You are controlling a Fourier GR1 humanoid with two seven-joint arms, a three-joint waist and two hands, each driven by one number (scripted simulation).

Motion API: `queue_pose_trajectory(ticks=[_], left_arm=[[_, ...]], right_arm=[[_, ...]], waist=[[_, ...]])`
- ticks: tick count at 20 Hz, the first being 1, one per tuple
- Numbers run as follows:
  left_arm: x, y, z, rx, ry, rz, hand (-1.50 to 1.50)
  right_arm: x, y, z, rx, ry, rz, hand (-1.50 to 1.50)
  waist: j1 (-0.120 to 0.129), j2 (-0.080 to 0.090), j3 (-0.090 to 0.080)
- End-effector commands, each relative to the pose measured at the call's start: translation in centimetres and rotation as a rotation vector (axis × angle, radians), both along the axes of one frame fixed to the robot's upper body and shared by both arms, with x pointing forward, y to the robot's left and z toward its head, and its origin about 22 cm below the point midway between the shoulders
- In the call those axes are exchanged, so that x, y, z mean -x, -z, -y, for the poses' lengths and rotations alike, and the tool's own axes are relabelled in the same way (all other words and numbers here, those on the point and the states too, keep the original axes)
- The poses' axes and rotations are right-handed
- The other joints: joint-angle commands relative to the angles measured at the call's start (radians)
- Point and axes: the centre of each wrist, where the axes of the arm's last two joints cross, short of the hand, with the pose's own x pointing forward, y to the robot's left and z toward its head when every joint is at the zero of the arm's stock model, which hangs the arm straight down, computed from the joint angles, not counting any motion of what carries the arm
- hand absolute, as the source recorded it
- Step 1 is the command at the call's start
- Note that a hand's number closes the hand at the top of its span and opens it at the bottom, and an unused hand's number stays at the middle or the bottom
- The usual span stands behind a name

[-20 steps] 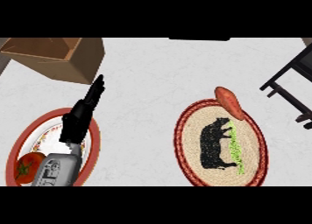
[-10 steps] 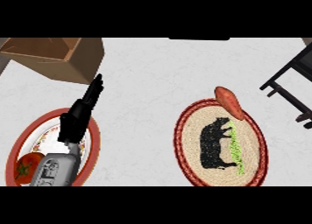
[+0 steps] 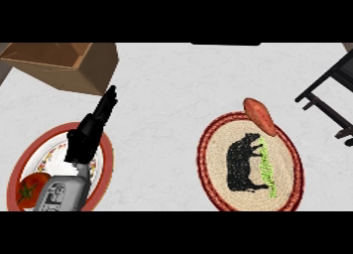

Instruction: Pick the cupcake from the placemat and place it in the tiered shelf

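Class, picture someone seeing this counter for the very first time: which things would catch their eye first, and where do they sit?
The round woven placemat at lower right, red-rimmed with a black cow figure, stands out first, with an orange sweet potato lying across its upper rim. At lower left the black left hand stretches, fingers straight, over a red-rimmed plate holding a tomato.

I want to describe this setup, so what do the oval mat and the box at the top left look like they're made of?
The placemat looks like woven straw or jute: tan ribbed coils, a red braided rim and a matte finish. The box looks like plain brown cardboard, matte, with its flaps open, though thin wood can't be ruled out.
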Motion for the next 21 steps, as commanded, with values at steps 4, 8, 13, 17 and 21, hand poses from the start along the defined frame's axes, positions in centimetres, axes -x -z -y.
queue_pose_trajectory(ticks=[4, 8, 13, 17, 21], left_arm=[[-1.1, -1.2, 0.4, -0.001, -0.007, 0.019, 0.0], [0.0, 0.6, -0.2, 0.016, 0.001, -0.009, 0.0], [0.4, 0.4, 0.0, 0.015, 0.001, 0.012, 0.0], [0.0, 0.1, -0.7, 0.017, -0.024, 0.017, 0.0], [0.4, 0.5, -0.5, 0.017, -0.024, 0.016, 0.0]], right_arm=[[5.0, -1.9, 3.4, -0.153, 0.129, -0.027, -1.5], [8.9, -2.4, 5.5, -0.119, 0.154, -0.184, -1.5], [11.1, -1.5, 6.8, -0.07, 0.164, -0.281, -1.5], [13.1, -2.2, 7.5, 0.02, 0.146, -0.305, -1.5], [13.7, -1.0, 8.0, -0.005, 0.116, -0.306, -1.5]], waist=[[0.002, 0.011, 0.003], [-0.004, 0.017, 0.005], [0.0, 0.016, 0.01], [-0.016, 0.018, 0.013], [-0.016, 0.018, 0.017]])
